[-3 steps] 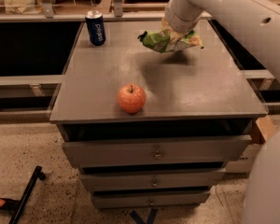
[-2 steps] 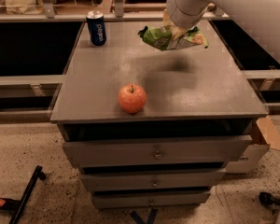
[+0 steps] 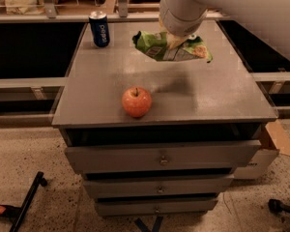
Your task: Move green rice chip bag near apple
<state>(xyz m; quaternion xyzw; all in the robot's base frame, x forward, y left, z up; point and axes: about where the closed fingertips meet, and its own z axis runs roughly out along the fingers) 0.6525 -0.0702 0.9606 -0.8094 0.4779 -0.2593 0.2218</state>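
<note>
Below the jaws and off toward the cabinet's (image 3: 222,100) front edge, left as I see it, sits the apple (image 3: 137,101), well apart from the green rice chip bag (image 3: 157,47). My gripper (image 3: 173,38) holds that bag clamped in the air, long axis running sideways, so I'd guess forward-left and down.

The white arm (image 3: 246,6) comes in from the upper right corner of the frame and slants down toward the left, its broad forearm filling the top right. It ends in a thick, rounded wrist (image 3: 181,13) at upper centre, tilted downward. Just below the wrist, in the upper middle of the frame, the pincer (image 3: 170,38) points down. It is mostly hidden by the green rice chip bag (image 3: 176,51), which it grips and holds aloft.
</note>
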